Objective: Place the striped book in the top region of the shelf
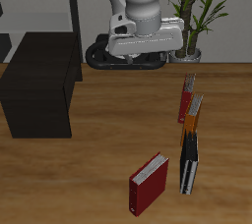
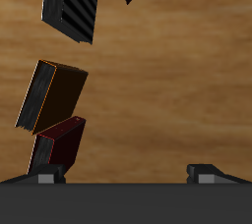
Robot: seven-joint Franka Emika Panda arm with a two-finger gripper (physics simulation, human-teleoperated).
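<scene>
Tool (image 2: 126, 174) hangs empty with jaws spread wide, high over the worktop (image 1: 98, 169). Striped book (image 1: 188, 164) lies near the front edge, at 5 o'clock from the shelf (image 1: 39, 85), beside the red book (image 1: 149, 183). Descend over its spine, pinch across the thin cover, avoid the orange book (image 1: 192, 118).

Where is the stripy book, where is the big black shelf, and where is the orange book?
striped book (image 1: 188, 164): exterior view, on its cover near the middle.
shelf (image 1: 41, 56): exterior view, on its flat top.
orange book (image 2: 57, 95): wrist view, on its dark cover.
</scene>
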